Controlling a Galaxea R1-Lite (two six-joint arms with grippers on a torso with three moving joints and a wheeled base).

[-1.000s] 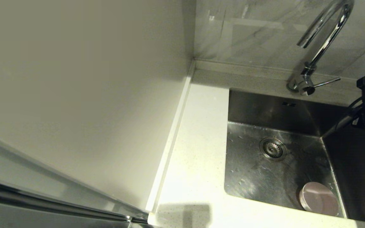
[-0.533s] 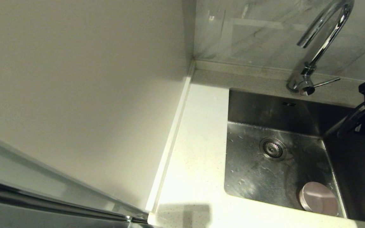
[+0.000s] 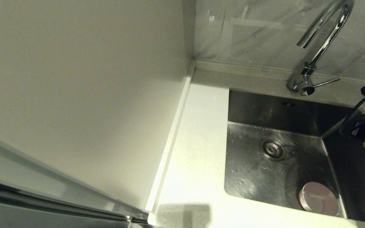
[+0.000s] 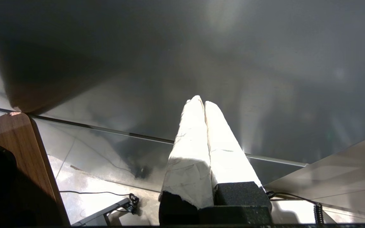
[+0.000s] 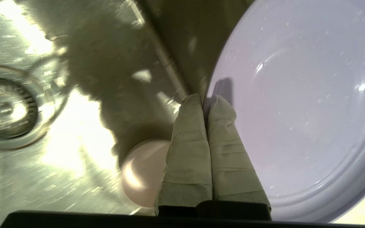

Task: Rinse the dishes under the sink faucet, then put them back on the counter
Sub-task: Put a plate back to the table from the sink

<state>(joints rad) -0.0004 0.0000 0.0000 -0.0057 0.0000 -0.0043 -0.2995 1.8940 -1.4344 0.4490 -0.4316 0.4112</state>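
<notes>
A: Which step is in hand, and where is the lavender plate (image 5: 296,104)?

B: The right hand (image 5: 206,99) is pinching the plate's rim between its closed fingers and holding it above the right side of the sink (image 3: 265,177), tilted. Droplets are showing on the plate. No water is running from the faucet (image 3: 323,38). Judged from this, the plate is going back to the worktop (image 3: 198,152).

A: The other dishes?

B: The pink bowl (image 3: 318,198) is lying in the basin's near right corner, near the drain strainer (image 3: 272,148). No mug is showing.

A: The next move?

B: It calls for clearing the sink edge and lowering the plate flat on the worktop before letting go. The left hand (image 4: 203,103) is parked away from the sink, fingers closed on nothing.
</notes>
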